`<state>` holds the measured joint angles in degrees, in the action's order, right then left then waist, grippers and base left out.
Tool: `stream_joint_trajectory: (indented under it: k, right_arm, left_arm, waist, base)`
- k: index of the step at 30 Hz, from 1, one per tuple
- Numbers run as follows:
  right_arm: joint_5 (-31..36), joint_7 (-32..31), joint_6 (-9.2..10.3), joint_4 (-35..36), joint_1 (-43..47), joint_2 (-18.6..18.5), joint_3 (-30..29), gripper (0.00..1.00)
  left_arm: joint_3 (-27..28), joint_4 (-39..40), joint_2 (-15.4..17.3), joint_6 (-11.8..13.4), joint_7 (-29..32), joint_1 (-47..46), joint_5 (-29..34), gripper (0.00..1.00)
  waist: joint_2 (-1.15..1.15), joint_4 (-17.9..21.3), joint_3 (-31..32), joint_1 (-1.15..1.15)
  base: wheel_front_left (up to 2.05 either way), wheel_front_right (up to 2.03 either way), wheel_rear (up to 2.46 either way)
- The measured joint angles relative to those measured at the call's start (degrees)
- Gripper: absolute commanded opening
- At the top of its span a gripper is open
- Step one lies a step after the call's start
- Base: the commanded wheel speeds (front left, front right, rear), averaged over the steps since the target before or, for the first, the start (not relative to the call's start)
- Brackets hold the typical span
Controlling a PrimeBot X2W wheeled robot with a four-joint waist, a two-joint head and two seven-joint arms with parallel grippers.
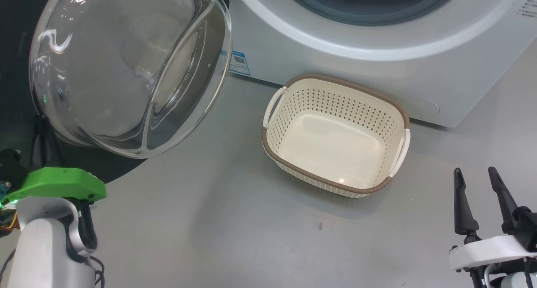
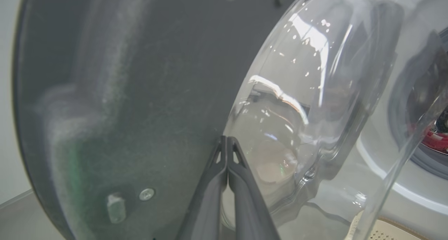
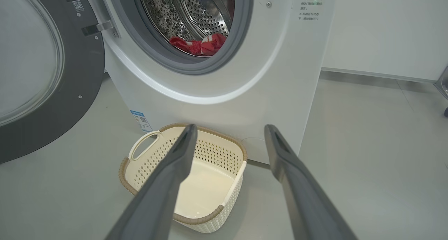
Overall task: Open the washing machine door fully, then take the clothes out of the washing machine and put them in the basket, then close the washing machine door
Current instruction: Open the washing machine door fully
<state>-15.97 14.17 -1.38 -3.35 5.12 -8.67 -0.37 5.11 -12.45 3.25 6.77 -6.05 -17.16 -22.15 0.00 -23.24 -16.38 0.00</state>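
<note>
The left arm point(image 1: 46, 242) is white and round, with a bright green cap point(image 1: 63, 186) on top. Thin orange and yellow wires point(image 1: 8, 221) show at its side, and a black cable point(image 1: 98, 272) hangs lower down. The left gripper point(image 2: 227, 139) has two dark grey fingers point(image 2: 210, 198) with small three-sided holes near the tips. The right gripper point(image 1: 474, 171) has two long black pointed fingers point(image 1: 462, 208) on a white base point(image 1: 486, 248).
</note>
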Motion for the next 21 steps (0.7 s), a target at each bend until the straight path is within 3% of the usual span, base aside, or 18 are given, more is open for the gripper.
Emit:
stream_joint_trajectory:
  k: [11, 21]
  right_arm:
    - [0.0, 0.0, -0.01, -1.0, -0.5, 0.0, 0.0, 1.00]
    - [0.0, 0.0, -0.01, -1.9, -0.6, 0.1, -0.3, 1.00]
  left_arm:
    - [0.2, -2.2, -0.3, 0.0, -2.7, -0.7, 0.6, 0.00]
    - [-3.9, 0.7, -0.9, 0.0, -5.4, 3.6, 2.7, 0.00]
  waist:
    - [0.00, 0.7, 0.3, 0.00]
    - [0.00, 0.9, 2.2, 0.00]
  base:
    - [0.00, 0.00, 0.00]
    - [0.00, 0.00, 0.00]
